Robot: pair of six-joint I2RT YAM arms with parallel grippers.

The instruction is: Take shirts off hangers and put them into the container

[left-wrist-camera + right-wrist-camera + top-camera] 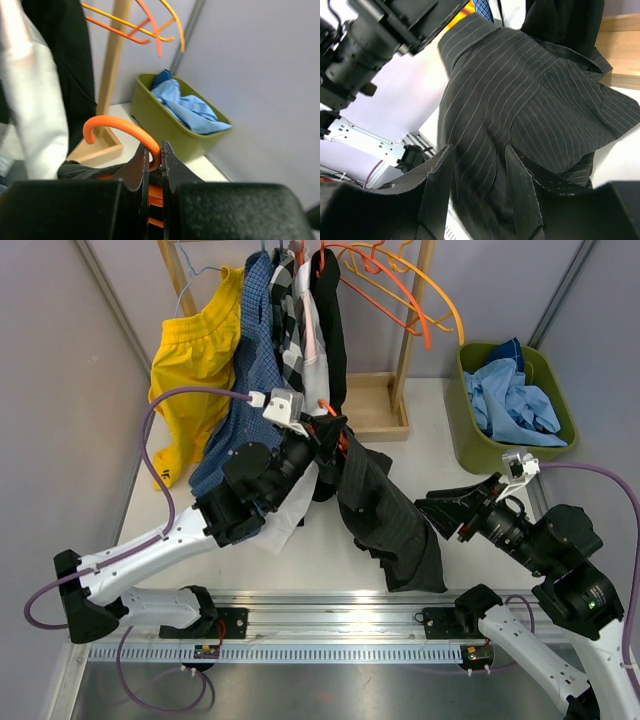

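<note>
**Left gripper [155, 146] clamped on hanger [115, 123], right gripper [477, 148] parted**
Black pinstriped shirt [385, 510] drapes at top-view centre, cloth showing between right jaws. Container [464, 426] upper right, light blue shirt [515, 400] inside

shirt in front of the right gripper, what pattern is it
The shirt is black with thin white pinstripes, clearest in the right wrist view.
</note>
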